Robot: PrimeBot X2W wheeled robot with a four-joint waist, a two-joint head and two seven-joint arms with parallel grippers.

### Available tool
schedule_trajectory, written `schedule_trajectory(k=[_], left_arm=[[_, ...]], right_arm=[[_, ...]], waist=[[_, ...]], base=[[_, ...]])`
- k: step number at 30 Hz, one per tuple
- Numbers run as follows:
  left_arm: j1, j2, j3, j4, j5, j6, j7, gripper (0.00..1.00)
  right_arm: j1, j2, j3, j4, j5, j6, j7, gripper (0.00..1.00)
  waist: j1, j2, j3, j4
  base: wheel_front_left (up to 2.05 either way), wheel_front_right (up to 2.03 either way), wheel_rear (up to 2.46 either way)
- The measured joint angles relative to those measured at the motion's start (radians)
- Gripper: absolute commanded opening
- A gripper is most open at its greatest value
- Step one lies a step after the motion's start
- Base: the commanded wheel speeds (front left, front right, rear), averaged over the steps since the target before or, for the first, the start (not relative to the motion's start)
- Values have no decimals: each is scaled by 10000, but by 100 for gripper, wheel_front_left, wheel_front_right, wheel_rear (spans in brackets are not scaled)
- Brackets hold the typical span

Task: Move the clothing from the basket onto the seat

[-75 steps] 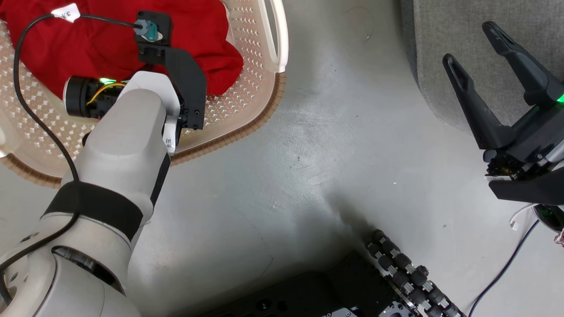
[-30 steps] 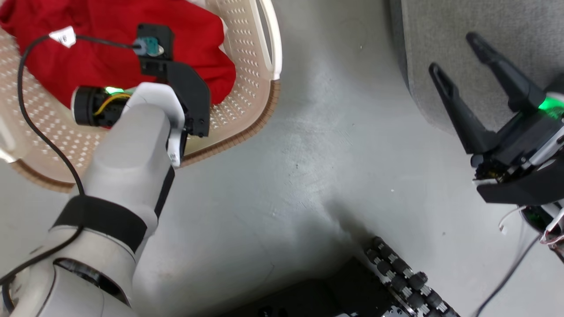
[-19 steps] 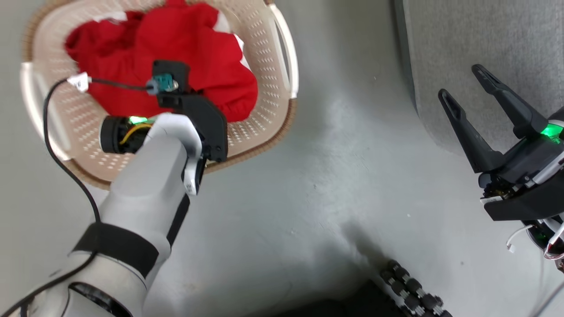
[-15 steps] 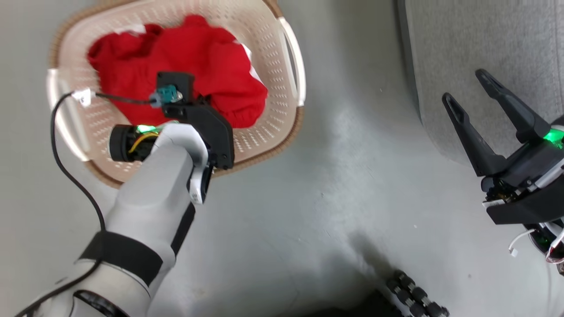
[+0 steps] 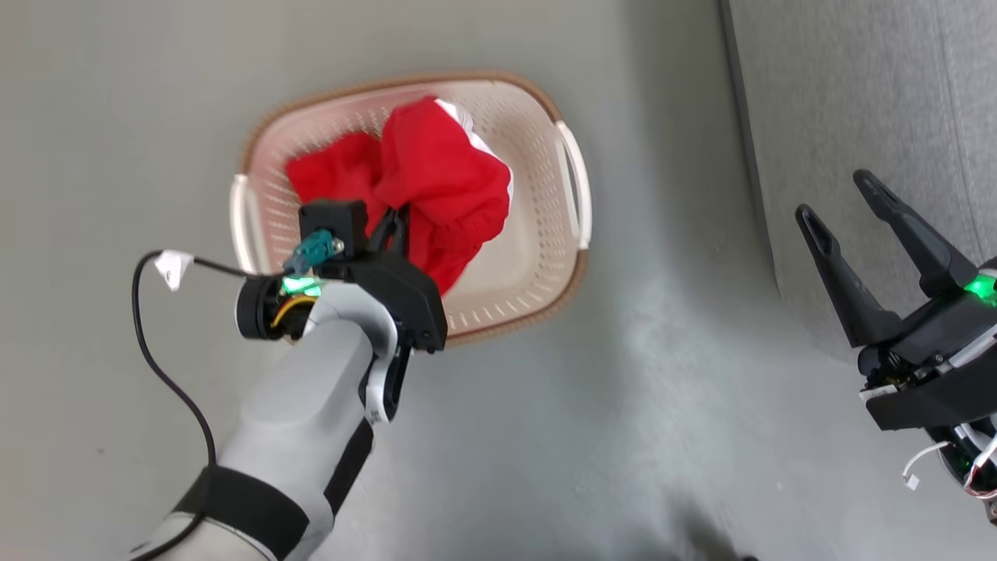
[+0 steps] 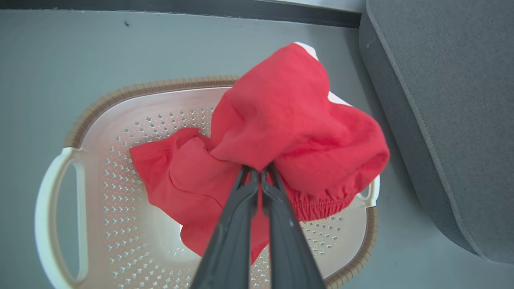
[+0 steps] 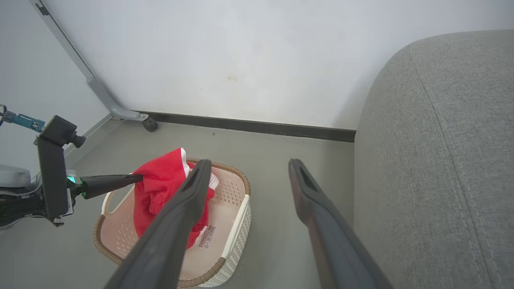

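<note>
Red clothing pinched in left gripper over basket; right gripper spread, empty.

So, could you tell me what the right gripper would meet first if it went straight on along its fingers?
The right gripper would probably meet bare floor near the dark skirting, passing between the basket and the seat; depth is hard to judge.
</note>
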Motion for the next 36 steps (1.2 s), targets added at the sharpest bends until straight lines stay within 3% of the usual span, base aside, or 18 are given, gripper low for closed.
schedule_trajectory(k=[20, 36], left_arm=[[1739, -35, 424, -665, -215, 0, -159, 0], [3153, -40, 1490, -767, 991, 0, -159, 0]], right_arm=[[1314, 1269, -458, 731, -602, -2, 2, 100], [2708, 2537, -571, 1436, -1354, -6, 4, 100]], waist=[[0, -1, -2809, 1054], [0, -1, -5161, 1778]], base=[[0, 0, 0], [0, 0, 0]])
